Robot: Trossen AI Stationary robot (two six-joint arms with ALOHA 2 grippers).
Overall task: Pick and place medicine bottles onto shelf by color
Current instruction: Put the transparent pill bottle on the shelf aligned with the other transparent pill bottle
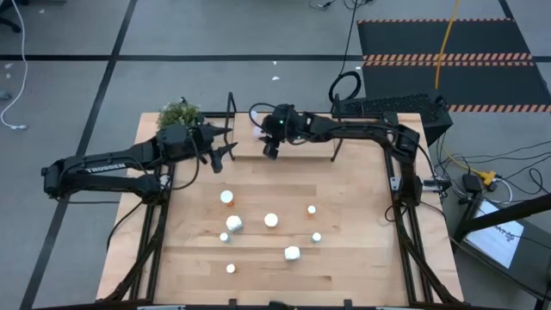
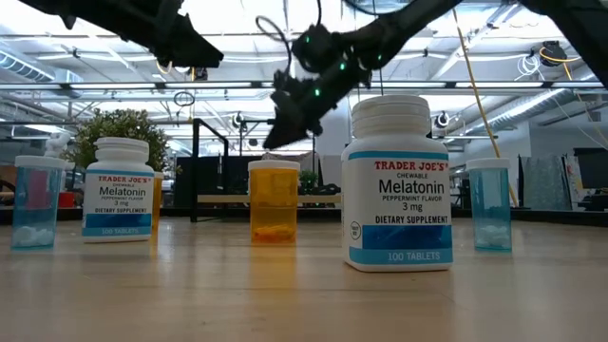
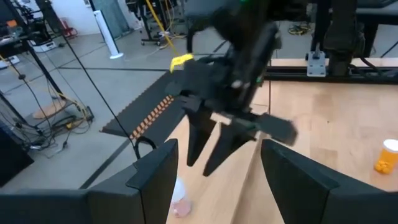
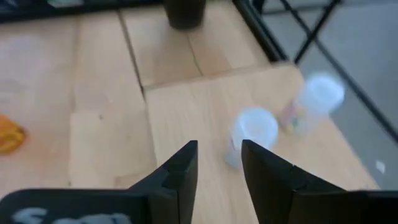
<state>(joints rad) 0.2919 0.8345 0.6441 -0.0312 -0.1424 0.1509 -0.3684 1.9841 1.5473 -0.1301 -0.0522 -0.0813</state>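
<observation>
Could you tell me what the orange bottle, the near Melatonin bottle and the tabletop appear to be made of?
The orange bottle looks like translucent, glossy plastic: light passes through it and something shows at its bottom. The near Melatonin bottle seems opaque white plastic with a ribbed cap and a printed paper or film label. The tabletop appears to be pale wood, smooth with a low sheen, showing grain and plank seams.

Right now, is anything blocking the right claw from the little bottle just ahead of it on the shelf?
Nothing visible. The right gripper hangs empty above the shelf, and the clear bottle stands just past its fingertips with only bare board between.
</observation>
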